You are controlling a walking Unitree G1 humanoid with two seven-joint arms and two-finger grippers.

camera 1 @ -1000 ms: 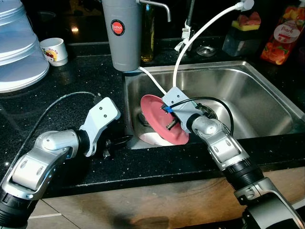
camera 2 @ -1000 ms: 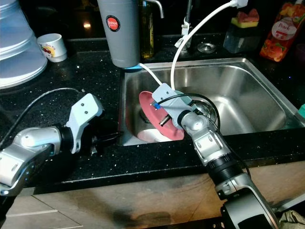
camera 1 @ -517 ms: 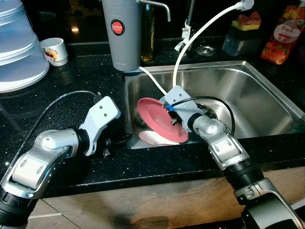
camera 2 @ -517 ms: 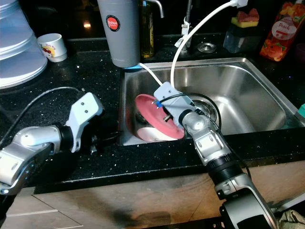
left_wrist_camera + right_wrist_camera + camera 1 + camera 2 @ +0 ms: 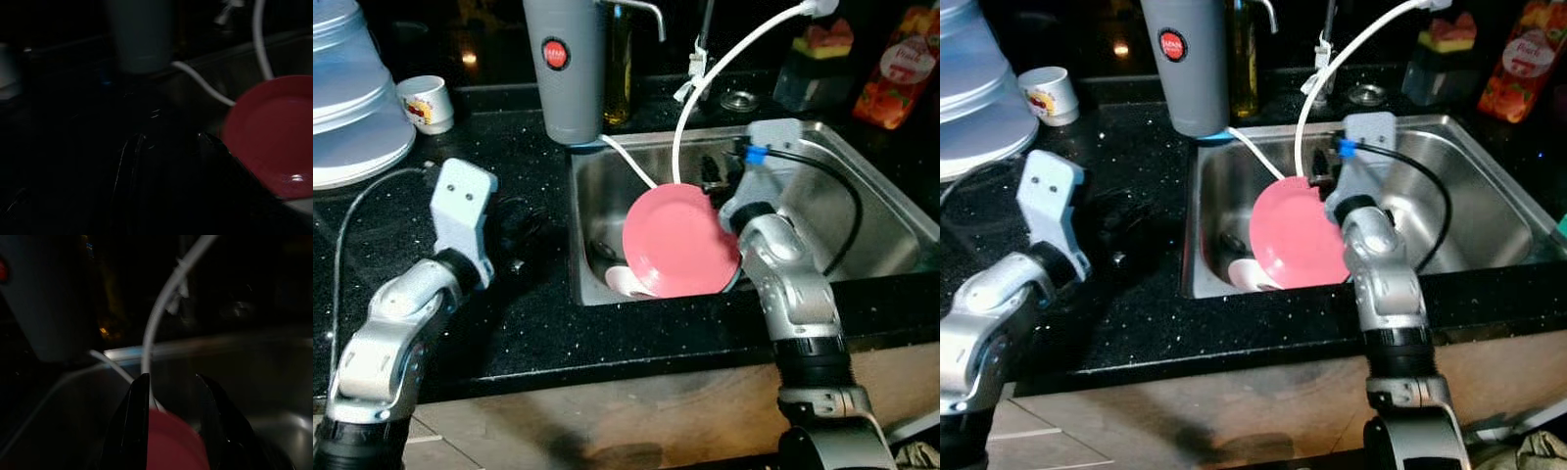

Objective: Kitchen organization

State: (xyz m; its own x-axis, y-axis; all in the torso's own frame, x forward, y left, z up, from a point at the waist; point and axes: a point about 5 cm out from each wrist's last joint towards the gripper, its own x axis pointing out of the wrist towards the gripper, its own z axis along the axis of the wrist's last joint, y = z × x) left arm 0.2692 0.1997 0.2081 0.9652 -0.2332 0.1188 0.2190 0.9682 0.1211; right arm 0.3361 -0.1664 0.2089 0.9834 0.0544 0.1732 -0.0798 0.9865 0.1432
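Plate [image 5: 680,241] now lifted above sink [image 5: 862,211].

You're looking at a home kitchen: a stainless steel sink [image 5: 862,211] set into a black speckled countertop [image 5: 538,323], a sponge [image 5: 824,37] in its holder behind the basin, a juice bottle [image 5: 901,64], and 1 small cup [image 5: 426,103].

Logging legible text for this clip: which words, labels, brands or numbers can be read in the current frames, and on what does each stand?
"JAPAN": on the red round badge of the grey canister; the smaller line under it is too small to read.
Orange pouch: white script label, too blurred to read.
White cup: printed picture, no legible words.
Pink plate, held in the right gripper: no text.
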